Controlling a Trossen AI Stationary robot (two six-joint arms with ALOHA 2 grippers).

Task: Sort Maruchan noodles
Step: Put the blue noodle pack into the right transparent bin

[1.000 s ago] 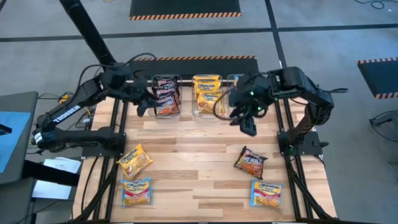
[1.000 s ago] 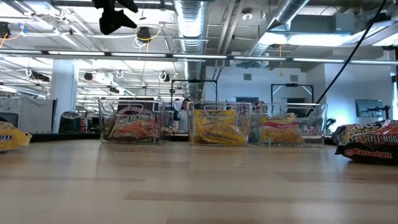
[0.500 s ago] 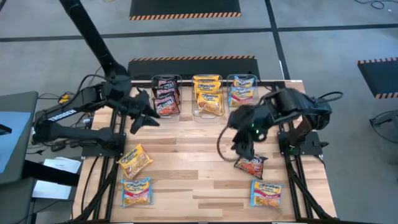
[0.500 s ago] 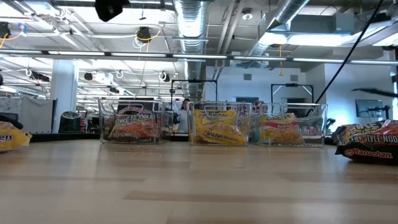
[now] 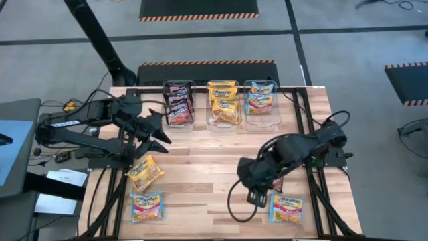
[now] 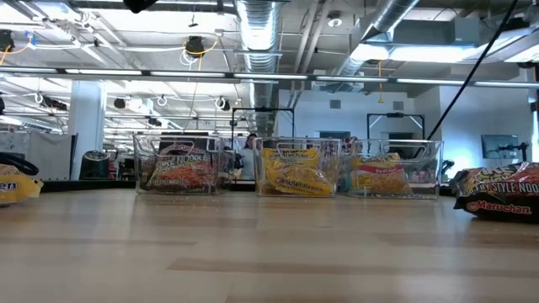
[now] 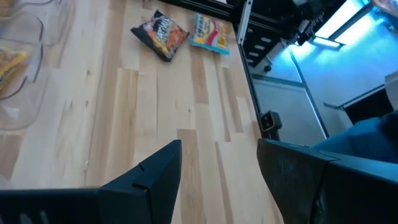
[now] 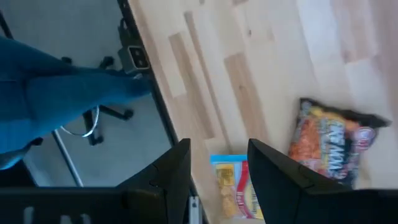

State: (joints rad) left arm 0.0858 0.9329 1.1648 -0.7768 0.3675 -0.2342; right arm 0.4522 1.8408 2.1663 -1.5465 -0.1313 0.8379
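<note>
Bench (image 5: 214, 167): left pincer (image 5: 159, 134) parted, empty, arm stretched low above yellow-orange packet (image 5: 144, 172). Right pincer (image 5: 257, 194) parted, empty, arm folded down beside blue-yellow packet (image 5: 287, 207). More packets stand sorted in three clear tubs (image 5: 224, 104) at far edge.

Right claw (image 5: 257, 196) lowered.
</note>
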